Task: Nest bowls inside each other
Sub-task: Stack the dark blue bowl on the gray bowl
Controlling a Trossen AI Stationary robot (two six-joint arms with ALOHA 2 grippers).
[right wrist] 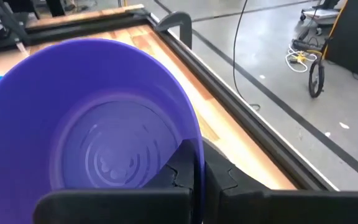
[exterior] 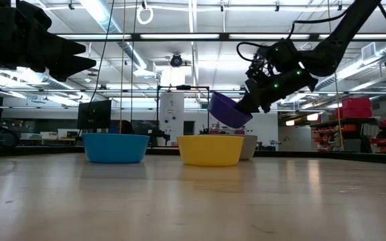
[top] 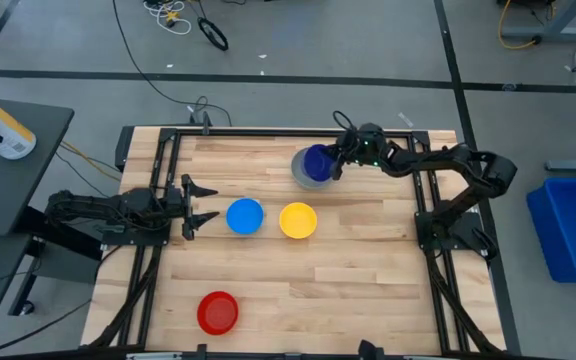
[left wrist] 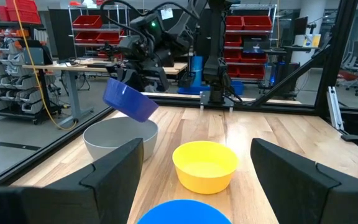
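Observation:
My right gripper (top: 336, 160) is shut on the dark blue bowl (top: 316, 160), which hangs tilted just above the grey bowl (top: 303, 176) at the table's far side. The grey bowl (left wrist: 117, 138) stands on its base on the wood. In the middle of the table, also upright on their bases, are the light blue bowl (top: 245, 216) and the yellow bowl (top: 298, 220). The red bowl (top: 218, 312) stands near the front edge. My left gripper (top: 203, 205) waits open at the left, pointing level at the light blue bowl. My right gripper pinches the dark blue bowl's wall at its rim (right wrist: 194, 155), one finger (right wrist: 178, 169) inside the bowl and one outside. The fingers come from the table's right, slanting downward. The bowl (exterior: 230, 110) is lifted clear and tilted, its mouth turned toward the gripper.
A dark metal frame (top: 268, 133) borders the table's far edge and sides. Bare wood lies between the yellow bowl and the right arm's base (top: 448, 225), and across the near half apart from the red bowl.

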